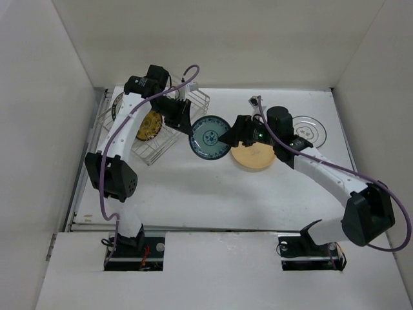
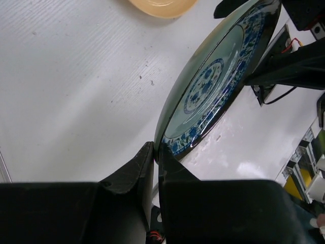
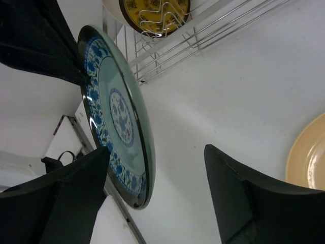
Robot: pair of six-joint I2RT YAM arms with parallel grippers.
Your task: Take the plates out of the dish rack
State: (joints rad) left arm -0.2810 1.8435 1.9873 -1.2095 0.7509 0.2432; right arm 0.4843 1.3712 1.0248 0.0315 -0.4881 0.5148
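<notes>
Right now my left gripper [image 2: 156, 147] is pinched tight on the dark rim of the blue-patterned plate [image 2: 213, 86]. It holds the plate by that edge over the tabletop [image 2: 76, 91], near the middle of the top view. The plate is a glossy round dish in pale green glaze, with bands of blue flowers and a blue medallion at its centre. My right gripper [image 3: 156, 151] stands wide, one matte black finger on either side of the plate's far rim. The rim lies close to one finger, and I cannot tell whether they touch.

My left wrist view shows fine ribbed lines across the white tabletop. Only the top view takes in the white plate [image 1: 308, 131], lying flat at 3 o'clock from the held one. The smooth peach plate [image 1: 253, 157] lies flat at 4 o'clock, just beside it. The dish rack [image 1: 161, 145], made of thin silvery wire, sits at 9 o'clock. My right wrist view shows its wavy wire crossing the dark plate [image 3: 152, 10] with the gold centre that sits inside.
</notes>
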